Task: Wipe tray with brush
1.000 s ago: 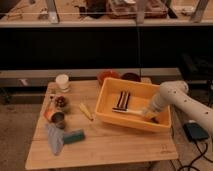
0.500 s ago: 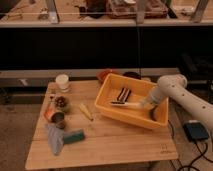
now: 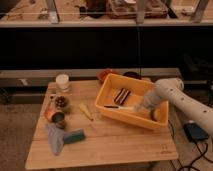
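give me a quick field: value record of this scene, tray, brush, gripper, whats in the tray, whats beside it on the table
tray: large yellow-orange rectangular plastic bin, on the right half of the wooden table
brush: slim cream-handled stick with dark end, held in the gripper above the tray's floor
gripper: gripper lowered into the tray at the brush's right end
arm: white arm entering from the right
also in tray: short dark block with pale stripes
left of tray: white cup, teal sponge, blue-grey cloth
behind tray: reddish-brown bowl

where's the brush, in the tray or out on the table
In the tray: the brush is held over its floor beside a dark striped block, its right end at the pincer.
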Tool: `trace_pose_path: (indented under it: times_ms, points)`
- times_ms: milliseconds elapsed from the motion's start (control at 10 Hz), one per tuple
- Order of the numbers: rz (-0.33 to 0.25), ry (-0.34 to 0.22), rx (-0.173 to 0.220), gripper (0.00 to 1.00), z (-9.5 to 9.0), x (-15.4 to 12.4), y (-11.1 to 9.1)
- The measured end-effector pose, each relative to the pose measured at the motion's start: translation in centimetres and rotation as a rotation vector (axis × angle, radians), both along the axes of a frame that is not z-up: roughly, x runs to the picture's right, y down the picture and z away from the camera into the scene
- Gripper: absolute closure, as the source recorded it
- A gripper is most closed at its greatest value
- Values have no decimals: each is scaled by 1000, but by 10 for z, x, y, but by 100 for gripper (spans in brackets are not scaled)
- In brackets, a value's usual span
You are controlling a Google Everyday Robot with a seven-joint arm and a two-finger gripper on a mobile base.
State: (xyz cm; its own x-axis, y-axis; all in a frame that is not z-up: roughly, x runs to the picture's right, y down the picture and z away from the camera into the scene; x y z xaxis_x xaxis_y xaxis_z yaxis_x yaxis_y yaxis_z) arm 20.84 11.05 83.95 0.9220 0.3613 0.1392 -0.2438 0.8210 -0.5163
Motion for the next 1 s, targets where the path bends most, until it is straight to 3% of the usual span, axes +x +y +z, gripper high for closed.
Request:
trace_pose_path:
  times_ms: [1000]
  points:
    - [-2,-7,-2,90,0,0,1]
